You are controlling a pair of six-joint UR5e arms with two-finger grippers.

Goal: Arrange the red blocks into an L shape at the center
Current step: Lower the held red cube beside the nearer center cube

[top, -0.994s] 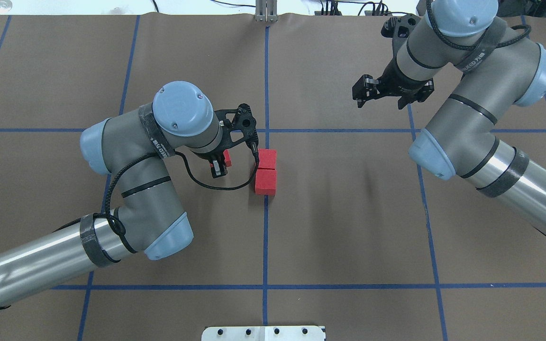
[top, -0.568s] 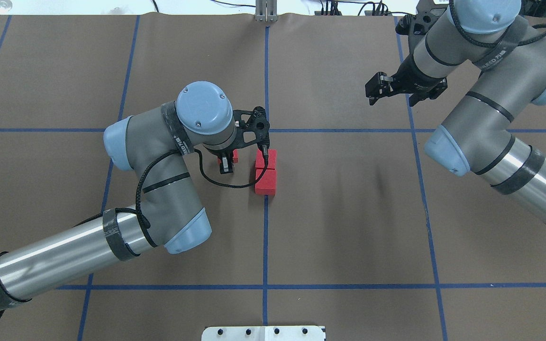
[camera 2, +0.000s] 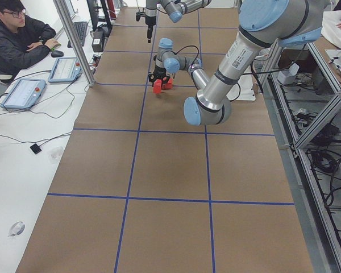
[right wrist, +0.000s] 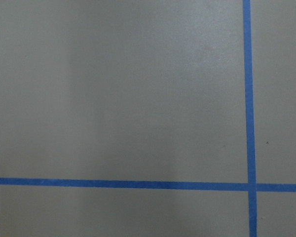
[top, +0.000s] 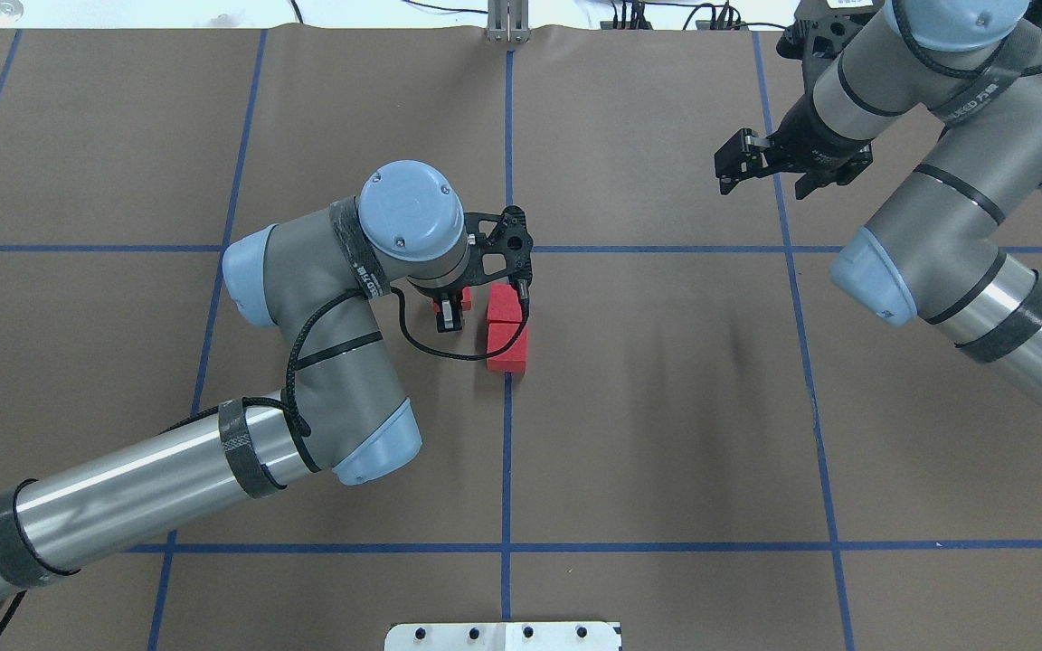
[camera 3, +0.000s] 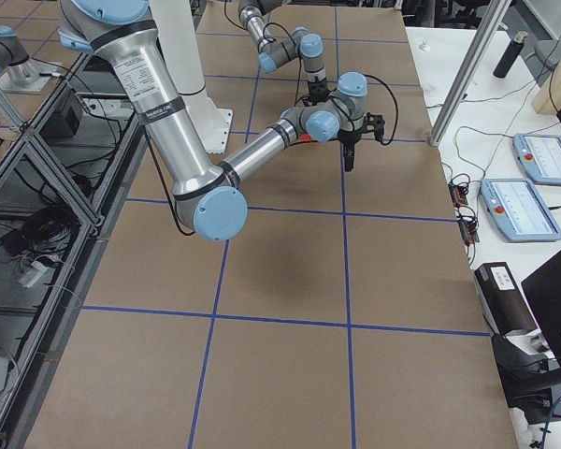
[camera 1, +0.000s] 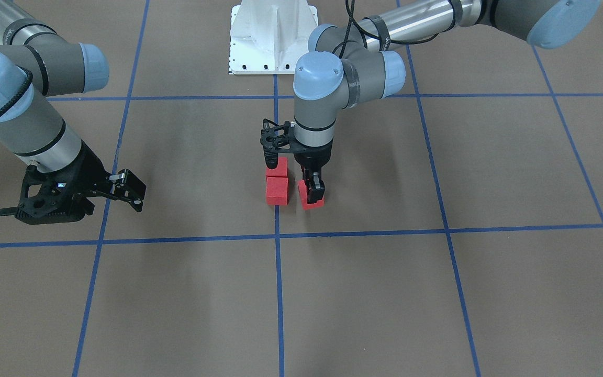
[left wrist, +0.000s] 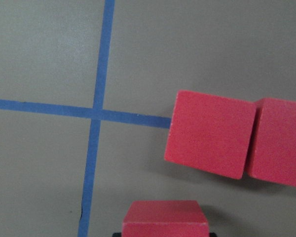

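Sitting on the middle blue tape line (top: 507,434) at the center, the nearer red block (top: 507,348) touches the farther red block (top: 505,303). Just to that farther cube's left, across a narrow gap, the left gripper (top: 449,312) pinches the third red block (left wrist: 165,217). Well beyond, the right gripper (camera 1: 131,191) hangs with fingers parted, holding nothing.

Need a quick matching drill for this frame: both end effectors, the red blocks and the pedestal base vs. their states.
1. left end effector
2. right end effector
3. two touching red blocks
4. pedestal base

A. open, far from every block
B. on the middle blue line
C. shut on the third red block
D. white, no block near it

Pairs: 1-C, 2-A, 3-B, 4-D
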